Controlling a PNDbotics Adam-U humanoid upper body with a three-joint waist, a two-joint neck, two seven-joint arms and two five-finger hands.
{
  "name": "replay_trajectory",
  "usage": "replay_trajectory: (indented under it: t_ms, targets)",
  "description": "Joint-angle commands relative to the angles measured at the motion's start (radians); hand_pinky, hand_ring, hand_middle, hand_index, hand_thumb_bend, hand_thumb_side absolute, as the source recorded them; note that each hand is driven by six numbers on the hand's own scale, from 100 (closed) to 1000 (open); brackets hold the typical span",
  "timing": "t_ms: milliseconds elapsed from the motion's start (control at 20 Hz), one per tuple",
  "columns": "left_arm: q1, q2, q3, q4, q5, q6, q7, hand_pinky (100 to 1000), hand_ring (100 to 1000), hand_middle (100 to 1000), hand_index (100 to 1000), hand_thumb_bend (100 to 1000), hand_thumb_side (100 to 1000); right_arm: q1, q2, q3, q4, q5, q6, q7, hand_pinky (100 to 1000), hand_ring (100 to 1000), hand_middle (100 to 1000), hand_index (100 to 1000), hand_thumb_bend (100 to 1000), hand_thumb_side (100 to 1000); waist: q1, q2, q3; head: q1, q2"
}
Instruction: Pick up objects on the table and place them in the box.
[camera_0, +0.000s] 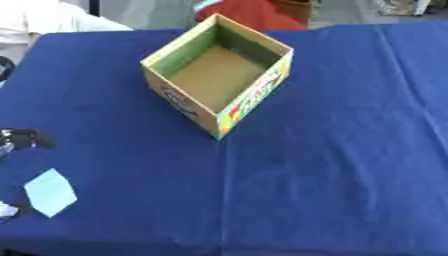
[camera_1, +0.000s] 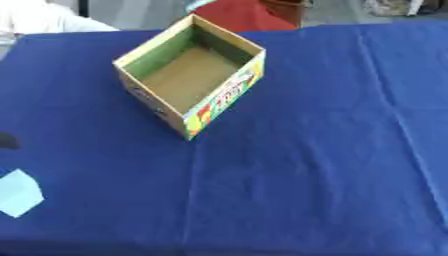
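Observation:
An open cardboard box (camera_0: 159, 59) with colourful printed sides stands askew on the blue cloth at the upper middle, and its inside looks empty. A flat light blue object (camera_0: 51, 192) lies near the lower left corner. Only dark parts of my left hand (camera_0: 26, 138) show at the left edge, just above the light blue object, with another small bit (camera_0: 5, 210) beside its lower corner. I cannot tell whether the hand touches it. My right hand shows in neither view.
The blue tablecloth (camera_0: 332, 165) covers the whole table, with a fold line running down from the box's near corner. People's clothing, white and red, shows beyond the far edge.

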Motion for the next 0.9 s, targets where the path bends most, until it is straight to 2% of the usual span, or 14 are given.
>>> replay_trajectory:
  t_ms: [50,550,900]
  targets:
    - [-0.023,0.031,-0.009,0.015,-0.011,-0.003,-0.014,875,934,944,966,543,249,-0.012,-0.015,-0.007,-0.02,-0.002,-0.002,0.0,687,709,831,789,100,1000,-0.001,-0.009,-0.002,0.006,-0.009]
    - [-0.106,0.003,-0.079,0.07,-0.025,-0.026,-0.024,823,896,941,963,536,245,-0.012,-0.007,-0.005,-0.02,-0.009,-0.001,0.005,685,708,832,787,100,1000,0.0,-0.003,-0.018,0.016,-0.013]
    - [-0.136,-0.015,-0.11,0.102,-0.053,-0.033,-0.036,792,863,929,960,557,261,-0.011,-0.002,-0.005,-0.02,-0.013,0.0,0.008,683,706,832,785,100,1000,0.002,0.0,-0.023,0.022,-0.014]
